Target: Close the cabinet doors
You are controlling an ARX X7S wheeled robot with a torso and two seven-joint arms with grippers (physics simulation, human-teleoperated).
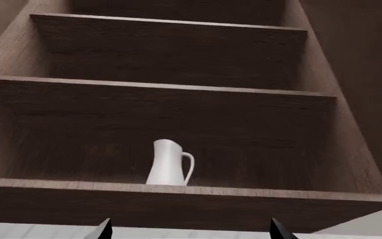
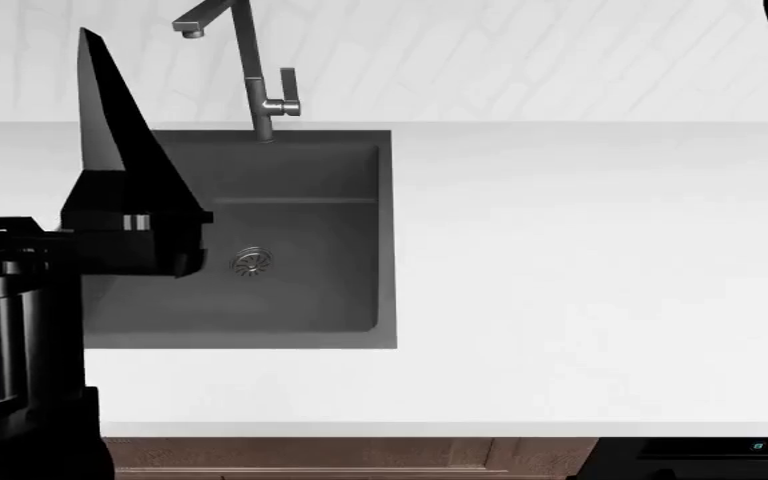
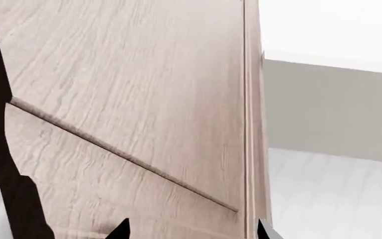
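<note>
The left wrist view looks up into the open cabinet (image 1: 177, 99), dark wood with three shelves. A white pitcher (image 1: 169, 163) stands on its lowest shelf. My left gripper (image 1: 189, 230) is open below the cabinet's bottom edge, with only its two black fingertips (image 1: 105, 230) showing. The right wrist view is filled by a light wood cabinet door (image 3: 131, 99) seen close up, with its edge (image 3: 250, 124) running along the frame. Open in front of that door is my right gripper (image 3: 191, 230), one tip near the door's edge. In the head view my left arm (image 2: 117, 200) is raised; the cabinet is out of that view.
Below me lies a white counter (image 2: 598, 280) with a dark sink (image 2: 291, 240) and a grey faucet (image 2: 257, 70). A white tiled wall (image 2: 518, 50) rises behind it. A brown drawer front (image 2: 317, 455) runs under the counter's near edge.
</note>
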